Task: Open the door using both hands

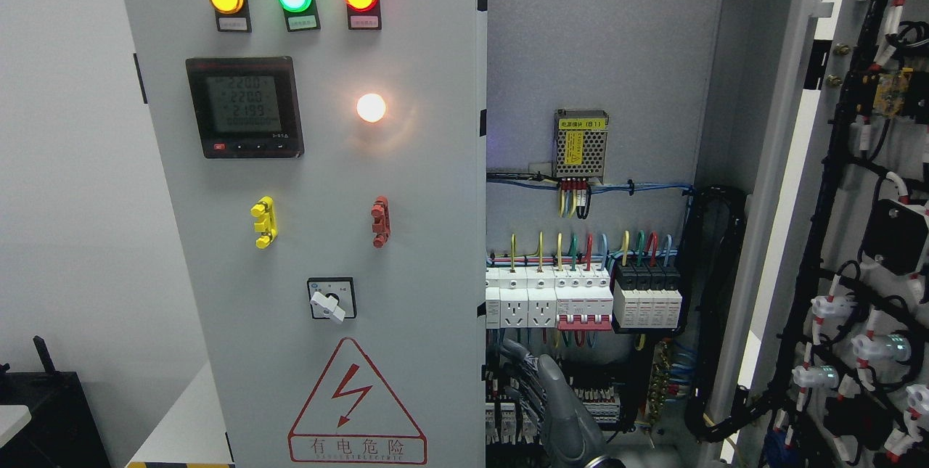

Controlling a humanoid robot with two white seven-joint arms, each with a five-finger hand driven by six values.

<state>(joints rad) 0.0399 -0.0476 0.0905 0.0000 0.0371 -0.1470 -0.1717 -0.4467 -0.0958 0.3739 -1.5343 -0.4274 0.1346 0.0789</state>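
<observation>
The grey cabinet has two doors. The left door (406, 236) is closed and carries indicator lamps, a meter, two handles and a rotary switch. The right door (856, 250) is swung wide open to the right, with its wired inner face showing. My right hand (519, 363) rises from the bottom edge just right of the middle, in front of the open compartment. Its grey fingers (541, 381) are stretched up and to the left, close to the left door's free edge (482, 308). They hold nothing. I cannot tell whether they touch the edge. My left arm is out of view.
Inside the cabinet are breakers and sockets (580, 301), a power supply (580, 145) and black cable bundles (715, 308). A white wall is at the left, with a black object (43, 403) and a white surface (181, 432) at the lower left.
</observation>
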